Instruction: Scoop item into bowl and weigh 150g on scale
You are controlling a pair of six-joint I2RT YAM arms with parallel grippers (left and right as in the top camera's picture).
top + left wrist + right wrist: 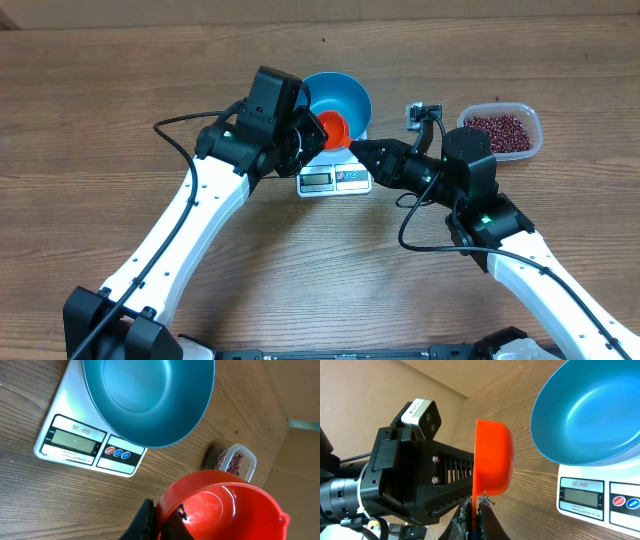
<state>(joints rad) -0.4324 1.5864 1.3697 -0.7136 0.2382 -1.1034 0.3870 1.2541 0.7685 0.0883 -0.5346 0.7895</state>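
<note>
**Holding a red plastic scoop [334,128] in both grippers**

Clamps the scoop in the left gripper [308,135], jaws closed on it. Pinches its handle in the right gripper [475,519] too, fully closed. Holds it tipped on its side high above the near edge of the round blue bowl [352,92]. Seats that bowl on the small white digital scale [335,180]. Shows the tiny dark red-brown beans [497,131] heaped in a clear rectangular plastic container [535,140], well apart to the right on the wooden desk [120,80].

Site: I take it for a robotics lab bench | Basis: white left arm [190,215] and right arm [545,270], black cable [175,140] trailing, rising from the near edge of a wood-grain desk [100,90] | Backdrop: plain brown board [370,380] | Props: small white scale [335,180], blue bowl [345,92], clear tub [536,135] of beans [497,130], all on the desk.
</note>
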